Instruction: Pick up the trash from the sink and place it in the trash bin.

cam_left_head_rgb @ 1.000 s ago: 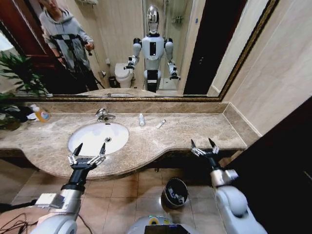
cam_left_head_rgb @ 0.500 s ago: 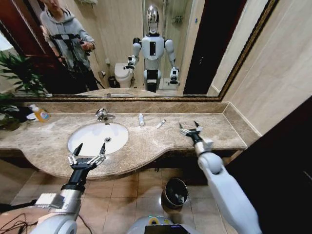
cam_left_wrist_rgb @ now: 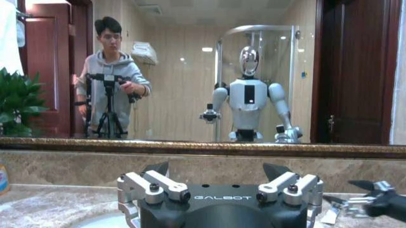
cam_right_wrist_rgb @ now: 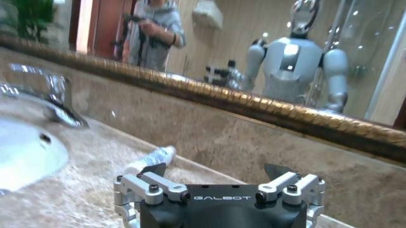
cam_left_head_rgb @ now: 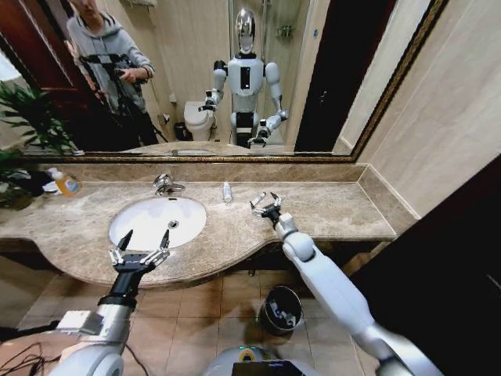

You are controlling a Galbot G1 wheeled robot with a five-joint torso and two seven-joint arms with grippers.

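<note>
Two arms reaching over a beige marble desk [cam_left_head_rgb: 329, 205] below a wide mirror [cam_left_head_rgb: 196, 78]. Sitting at about 9 o'clock on the desk: the sink [cam_left_head_rgb: 129, 227], a white oval basin with a chrome faucet [cam_left_head_rgb: 166, 185] at its 12 o'clock rim. Standing on the tiled floor at 6 o'clock below the desk edge: the trash bin [cam_left_head_rgb: 280, 310], dark with a shiny rim, holding a few small pale items. Stretching from 5 o'clock toward the centre of the desk: the right arm, its right claw [cam_left_head_rgb: 265, 203] released, prongs spread wide, hovering just above the marble, just beside a little white tube [cam_left_head_rgb: 257, 198] and grasping nothing. Hanging at the 6 o'clock edge of the sink: the left claw [cam_left_head_rgb: 143, 240], likewise released, prongs apart and pointing up over the desk's front lip, empty. Lying at 12 o'clock, near the back ledge and to the right of the faucet: a tiny white bottle [cam_left_head_rgb: 227, 192], seen from the right wrist camera as a small clear-and-white bottle [cam_right_wrist_rgb: 150, 159] resting on its side on the marble. Standing at far 9 o'clock by the plant: an orange-yellow bottle [cam_left_head_rgb: 67, 184].
</note>
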